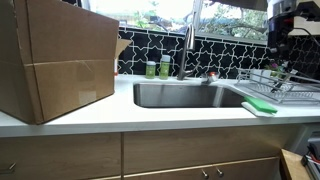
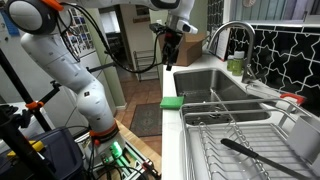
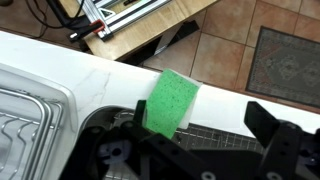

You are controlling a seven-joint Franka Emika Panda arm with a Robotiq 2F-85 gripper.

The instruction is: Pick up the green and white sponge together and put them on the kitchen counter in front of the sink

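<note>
Green sponge [image 3: 170, 100] is seen flat on worktop [image 3: 60, 62] strip in front of sink [image 1: 190, 95], directly below claw [image 3: 195, 155]; jaws are held apart, empty; long axis approx. perpendicular to closing line, white layer visible along edge.

1. This is a kitchen: a wide stainless-steel sink [image 1: 185, 95] with a tall chrome faucet [image 1: 187, 45] is set into a long white tabletop [image 1: 150, 118].
2. Light wooden cabinets [image 1: 170, 155] with small handles run beneath it.
3. Black patterned wall tiles [image 1: 235, 50] cover the wall behind the sink, below a window [image 1: 160, 12] showing greenery.
4. A wire dish rack [image 2: 240, 140] stands beside the sink, and two small bottles [image 1: 157, 68] stand by the faucet.
5. The wrist view shows brown floor tiles [image 3: 220, 40] and a mat [image 3: 290, 60].
</note>
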